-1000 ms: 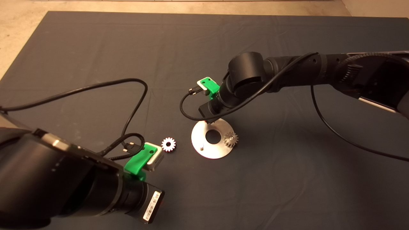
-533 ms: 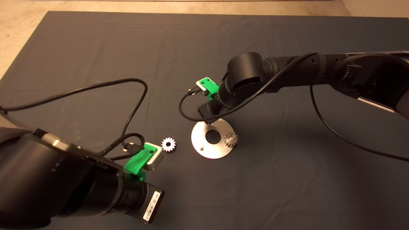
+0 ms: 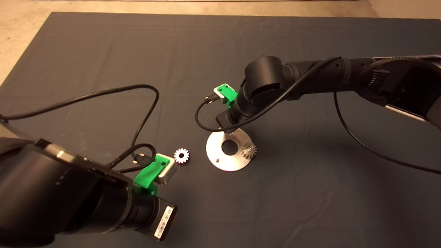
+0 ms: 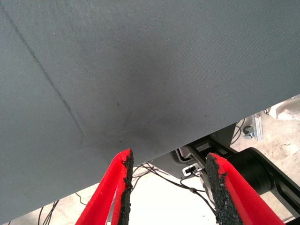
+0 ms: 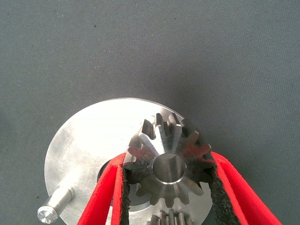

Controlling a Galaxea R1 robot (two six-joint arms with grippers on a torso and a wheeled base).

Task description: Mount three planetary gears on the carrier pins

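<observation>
The round silver plate [image 3: 220,146] lies mid-mat. One planetary gear [image 3: 248,150] sits on the pin at its right rim. Another carrier pin [image 3: 217,159] stands bare at the near rim and shows in the right wrist view [image 5: 54,209]. My right gripper [image 5: 166,161] is shut on a second gear [image 5: 166,161] and holds it just above the plate's [image 5: 84,145] far rim; the pin under it is hidden. The seated gear [image 5: 169,219] shows partly. A third gear [image 3: 181,155] lies flat on the mat left of the plate. My left gripper [image 4: 169,158] is open and empty at the mat's near edge.
The left arm [image 3: 86,199] fills the lower left of the mat, its cable [image 3: 137,103] looping over the mat behind the loose gear. The right arm [image 3: 310,75] reaches in from the right. Floor and equipment [image 4: 253,164] lie beyond the mat's edge.
My right gripper with its gear has shifted very slightly over the plate's far rim. The left arm, the plate and the other two gears have not moved.
</observation>
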